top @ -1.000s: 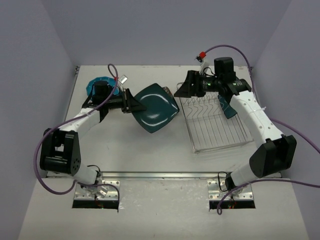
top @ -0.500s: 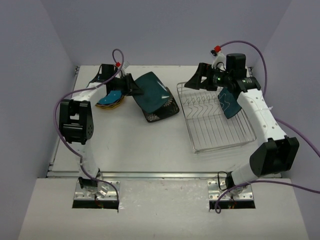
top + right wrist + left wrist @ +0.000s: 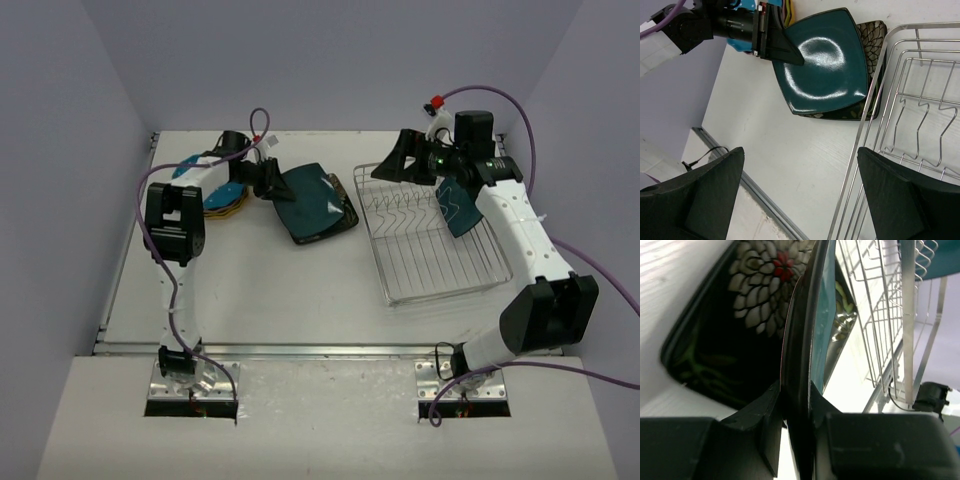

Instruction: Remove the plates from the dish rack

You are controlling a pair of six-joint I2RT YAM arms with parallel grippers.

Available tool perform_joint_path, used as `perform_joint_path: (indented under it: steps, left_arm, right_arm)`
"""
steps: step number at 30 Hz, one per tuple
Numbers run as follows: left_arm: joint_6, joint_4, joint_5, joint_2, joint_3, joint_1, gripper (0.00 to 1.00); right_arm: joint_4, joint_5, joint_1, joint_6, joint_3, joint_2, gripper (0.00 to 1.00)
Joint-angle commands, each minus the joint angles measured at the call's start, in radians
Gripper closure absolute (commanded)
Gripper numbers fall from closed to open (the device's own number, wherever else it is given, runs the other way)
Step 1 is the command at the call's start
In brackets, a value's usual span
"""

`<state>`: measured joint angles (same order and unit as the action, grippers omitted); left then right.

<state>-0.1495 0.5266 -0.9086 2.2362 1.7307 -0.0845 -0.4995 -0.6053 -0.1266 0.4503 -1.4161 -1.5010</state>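
Gripping dark teal plate [image 3: 825,55] by its rim in clenched left jaws, tilted directly over black floral plate [image 3: 874,37] beside dish rack [image 3: 440,270]; right jaws released, empty, nearer remaining racked plate [image 3: 458,208].

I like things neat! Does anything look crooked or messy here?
Only a little. The dark teal plate, pinched by the left gripper, lies askew over the black floral plate, corners not matching. Another teal plate leans alone in the dish rack. Nothing looks spilled or broken.
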Motion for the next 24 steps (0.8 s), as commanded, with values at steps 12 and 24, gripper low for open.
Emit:
perform_joint_path:
  steps: [12,24]
  left_arm:
    - [-0.008,-0.043,0.059,-0.031,0.045,-0.021,0.44]
    - [0.096,-0.034,0.719,-0.209,-0.04,-0.132,0.18]
  right_arm:
    - [0.032,-0.024,0.005,0.002,0.017,0.048,0.06]
    - [0.022,0.08,0.005,-0.008,-0.001,0.059,0.05]
